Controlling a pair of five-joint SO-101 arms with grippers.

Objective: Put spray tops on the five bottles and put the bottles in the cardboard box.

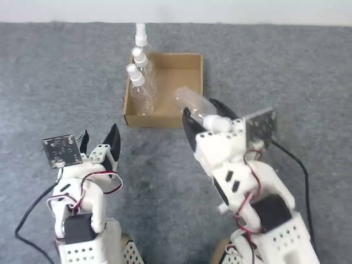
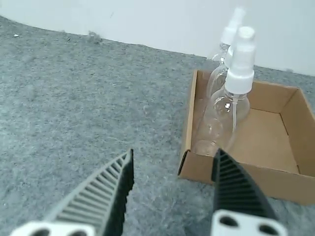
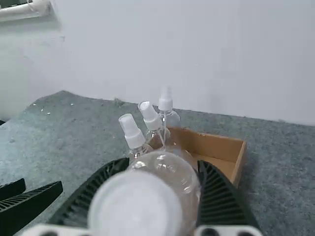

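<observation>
My right claw (image 1: 208, 115), arm leaning forward, is clamped on a bottle (image 1: 191, 99) tilted over the cardboard box (image 1: 175, 77); my left claw (image 1: 99, 136) sits low above the desk (image 1: 55, 71), jaws apart.

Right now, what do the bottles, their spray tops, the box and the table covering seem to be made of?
Bottles: probably clear glossy plastic; the box shows through them. The held bottle in the right gripper looks alike. Spray tops: opaque white plastic, it seems. Box: brown matte cardboard, with folded walls. Table covering: grey felt or carpet, fuzzy and matte.
</observation>
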